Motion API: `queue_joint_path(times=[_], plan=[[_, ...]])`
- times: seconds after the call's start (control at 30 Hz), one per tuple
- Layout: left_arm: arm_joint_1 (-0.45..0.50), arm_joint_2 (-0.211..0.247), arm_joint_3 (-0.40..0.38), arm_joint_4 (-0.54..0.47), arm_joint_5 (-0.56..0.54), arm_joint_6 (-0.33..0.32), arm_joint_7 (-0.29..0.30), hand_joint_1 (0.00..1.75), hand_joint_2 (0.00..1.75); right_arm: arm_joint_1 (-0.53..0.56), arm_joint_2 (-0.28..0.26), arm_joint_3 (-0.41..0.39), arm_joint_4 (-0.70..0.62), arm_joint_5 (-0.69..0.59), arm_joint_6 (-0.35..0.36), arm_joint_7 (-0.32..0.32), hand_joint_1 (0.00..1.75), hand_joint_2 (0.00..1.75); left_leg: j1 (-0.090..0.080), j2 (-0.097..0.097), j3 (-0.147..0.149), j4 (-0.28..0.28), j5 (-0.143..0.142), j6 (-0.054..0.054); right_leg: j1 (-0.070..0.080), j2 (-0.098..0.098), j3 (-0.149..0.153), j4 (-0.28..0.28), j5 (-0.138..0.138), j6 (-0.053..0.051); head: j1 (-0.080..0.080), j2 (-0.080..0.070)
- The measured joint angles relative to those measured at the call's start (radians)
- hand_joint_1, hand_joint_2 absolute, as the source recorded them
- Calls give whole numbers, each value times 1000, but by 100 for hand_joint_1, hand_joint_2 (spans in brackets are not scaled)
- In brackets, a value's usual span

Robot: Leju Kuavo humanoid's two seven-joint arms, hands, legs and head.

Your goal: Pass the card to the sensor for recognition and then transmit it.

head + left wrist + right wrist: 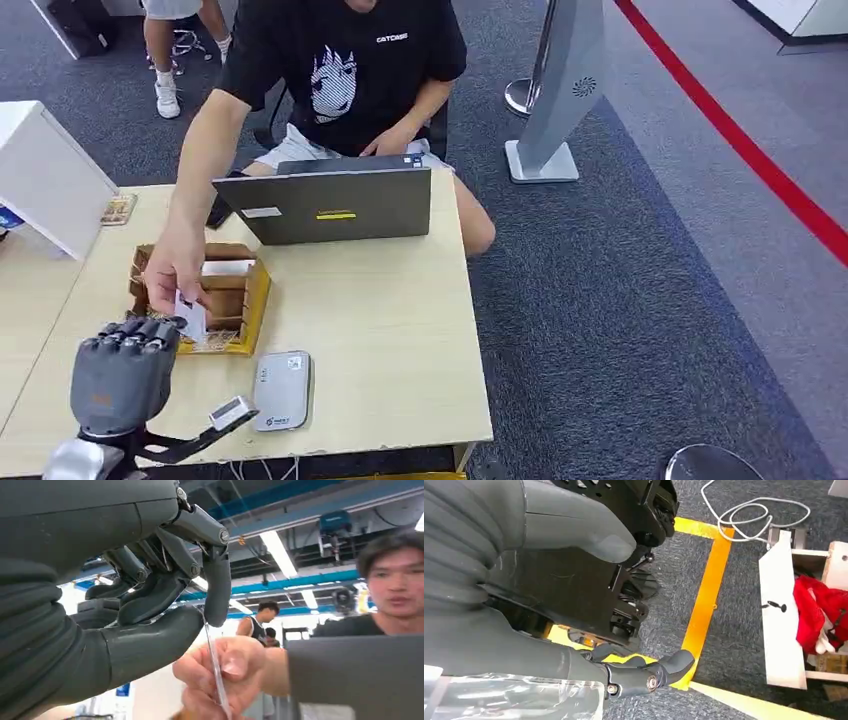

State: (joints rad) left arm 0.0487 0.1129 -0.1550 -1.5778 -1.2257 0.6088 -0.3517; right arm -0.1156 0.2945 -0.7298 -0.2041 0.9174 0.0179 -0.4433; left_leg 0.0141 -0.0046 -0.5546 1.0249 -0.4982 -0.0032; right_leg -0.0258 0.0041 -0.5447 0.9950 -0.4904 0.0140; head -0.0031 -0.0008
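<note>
My left hand (125,365) is raised over the table's front left corner, beside the wooden box (235,300). In the left wrist view the white card (216,672) stands edge-on, its upper end pinched between my thumb and a fingertip of the left hand (150,605). A person's hand (200,672) grips the card's other end. In the head view that hand (170,275) holds the card (192,320) right at my fingers. The grey card sensor (281,390) lies flat on the table to the right of my left hand. My right hand (524,650) hangs over the floor, fingers apart, holding nothing.
The person sits behind the table with a grey laptop (330,205) at its far edge. A white box (45,175) stands on the left. Past the table's right edge is grey carpet with a stand (555,110) and a red barrier belt (760,160).
</note>
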Motion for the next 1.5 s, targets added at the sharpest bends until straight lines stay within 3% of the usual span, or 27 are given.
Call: queue_joint_path(times=[0.43,1.07,1.17,1.5], plan=[[25,-26,-127,39,-25,-36,32,175,175,0,0,-2,0,-18,2,-13,0,175,0,0,0,0,0,0,0,0,0,0,0,0,0,0],[35,-24,-133,64,-19,-43,42,175,175,0,0,-2,0,-25,0,-18,0,175,0,0,0,0,0,0,0,0,0,0,0,0,0,0],[51,-14,-133,64,-3,-84,43,175,175,1,0,-2,0,-27,0,-20,0,175,0,0,0,0,0,0,0,0,0,0,0,0,0,0],[53,-11,-133,183,-13,-102,69,175,175,0,0,-2,0,-26,15,-28,0,175,0,0,0,0,0,0,0,0,0,0,0,0,0,0]])
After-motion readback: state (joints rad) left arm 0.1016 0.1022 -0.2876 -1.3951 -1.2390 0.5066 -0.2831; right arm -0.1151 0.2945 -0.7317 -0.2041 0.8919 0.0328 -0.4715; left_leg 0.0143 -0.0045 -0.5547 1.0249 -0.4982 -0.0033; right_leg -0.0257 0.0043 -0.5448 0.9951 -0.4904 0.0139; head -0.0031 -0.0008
